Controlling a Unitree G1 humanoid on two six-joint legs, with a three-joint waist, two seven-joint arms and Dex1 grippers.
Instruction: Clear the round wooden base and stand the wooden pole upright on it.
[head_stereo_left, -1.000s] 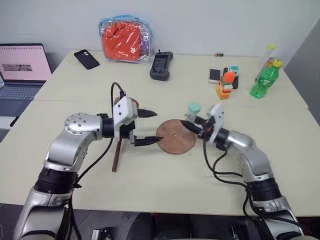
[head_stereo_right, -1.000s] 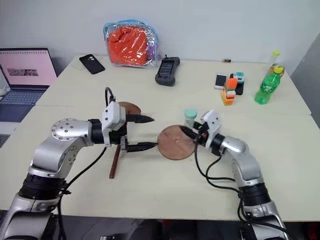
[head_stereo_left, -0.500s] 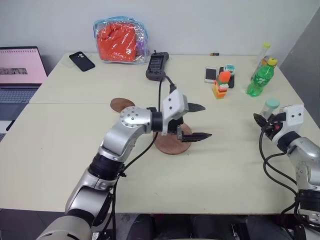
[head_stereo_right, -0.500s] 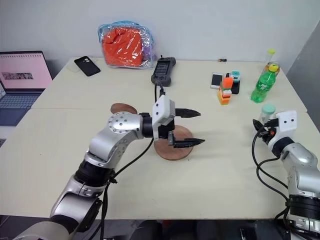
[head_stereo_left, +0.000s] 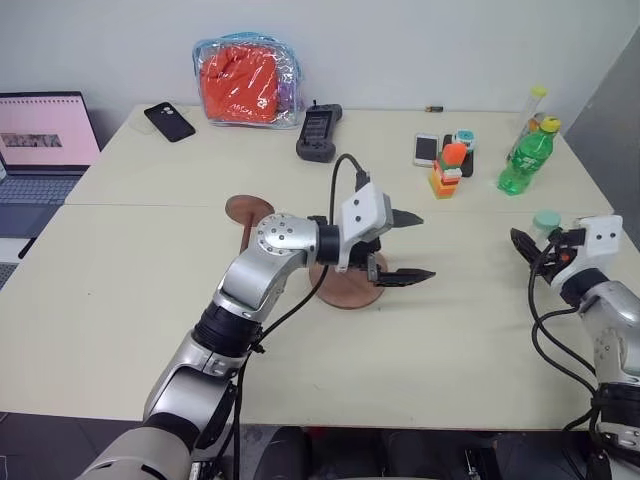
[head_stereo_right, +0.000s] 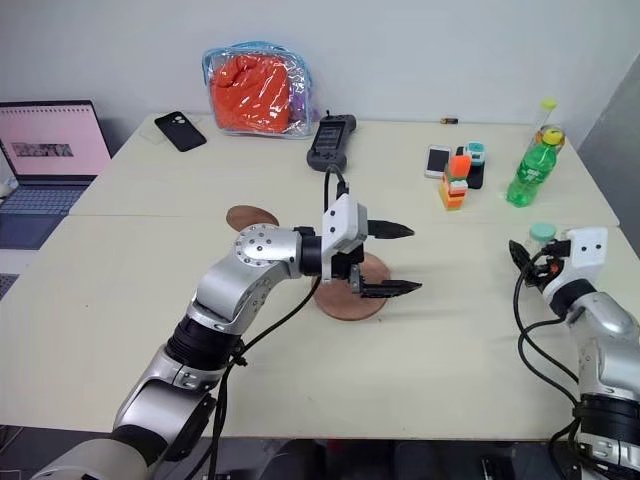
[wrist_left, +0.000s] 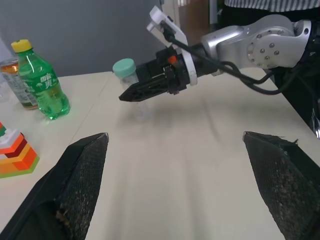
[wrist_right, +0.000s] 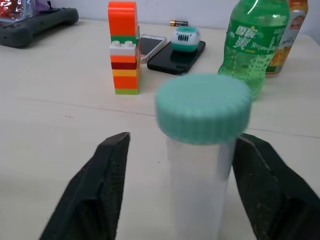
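Tube (wrist_right: 202, 150) with the mint-green cap now stands near the table's right edge, off the round wooden base (head_stereo_left: 345, 286), so your base is clear. Right gripper (wrist_right: 182, 192) has just spread away from it. Left gripper (head_stereo_left: 411, 246) hovers spread over the base; the wooden pole (head_stereo_left: 247, 222) lies behind, left, untouched.

Left claw (head_stereo_left: 408, 246) and arm hang over round wooden base (head_stereo_left: 345, 288); table right of it bare.
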